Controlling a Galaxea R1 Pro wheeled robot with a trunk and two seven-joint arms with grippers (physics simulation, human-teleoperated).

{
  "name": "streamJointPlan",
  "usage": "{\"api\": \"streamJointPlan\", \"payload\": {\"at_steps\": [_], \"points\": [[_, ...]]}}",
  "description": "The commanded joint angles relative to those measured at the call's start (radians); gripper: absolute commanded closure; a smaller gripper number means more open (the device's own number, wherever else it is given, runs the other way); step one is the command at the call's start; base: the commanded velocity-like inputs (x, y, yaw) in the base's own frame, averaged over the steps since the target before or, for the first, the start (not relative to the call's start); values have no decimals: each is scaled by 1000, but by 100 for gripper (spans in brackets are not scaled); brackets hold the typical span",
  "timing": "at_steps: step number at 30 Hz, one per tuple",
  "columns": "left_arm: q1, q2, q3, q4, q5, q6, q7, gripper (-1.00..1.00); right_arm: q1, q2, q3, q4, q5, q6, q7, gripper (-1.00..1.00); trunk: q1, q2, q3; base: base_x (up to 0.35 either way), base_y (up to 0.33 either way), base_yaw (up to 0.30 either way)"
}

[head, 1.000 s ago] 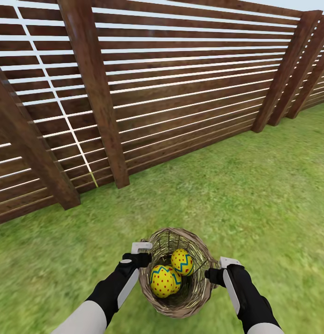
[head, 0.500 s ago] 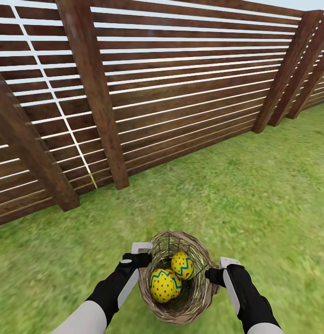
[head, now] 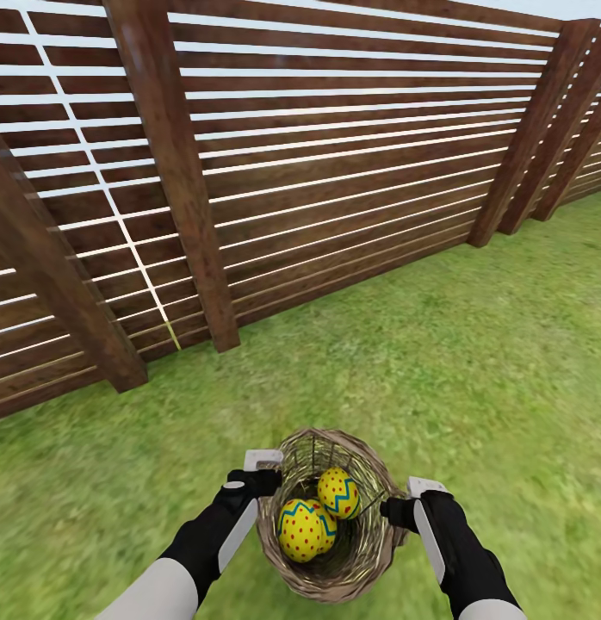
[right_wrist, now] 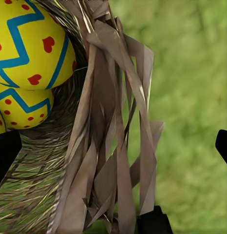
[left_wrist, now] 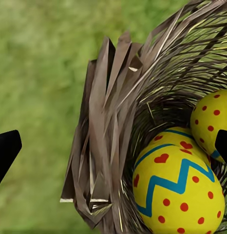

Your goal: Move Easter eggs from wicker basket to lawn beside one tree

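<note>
At the lower middle of the frame, the left tool point(head: 264, 469) and the right tool point(head: 402, 502) each stand open at the braided rim of the round woven wicker basket point(head: 369, 551), which holds glossy yellow Easter eggs point(head: 302, 529) above the mottled lawn point(head: 473, 362).

A dark brown slatted wooden fence point(head: 335, 155) with thick posts point(head: 176, 172) stands ahead.

Head view: high, looking down over wicker basket point(head: 331, 517). Wrist views: close on opposite rims; all share basket.
</note>
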Motion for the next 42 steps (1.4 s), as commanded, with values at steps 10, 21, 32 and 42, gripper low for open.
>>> {"api": "streamJointPlan", "payload": {"at_steps": [10, 21, 32, 42], "points": [[0, 1, -4, -4, 12, 4, 10, -100, -1, 1, -2, -1, 2, 5, -1, -100, 0, 0, -1, 0, 0, 0], [0, 1, -4, -4, 12, 4, 10, -100, -1, 1, -2, -1, 2, 5, -1, -100, 11, -21, -10, 0, 0, 0], [0, 1, -4, -4, 12, 4, 10, -100, -1, 1, -2, -1, 2, 5, -1, -100, 23, -42, -20, 0, 0, 0], [0, 1, -4, -4, 12, 4, 10, -100, -1, 1, -2, -2, 2, 5, -1, -100, 23, -42, -20, 0, 0, 0]]}}
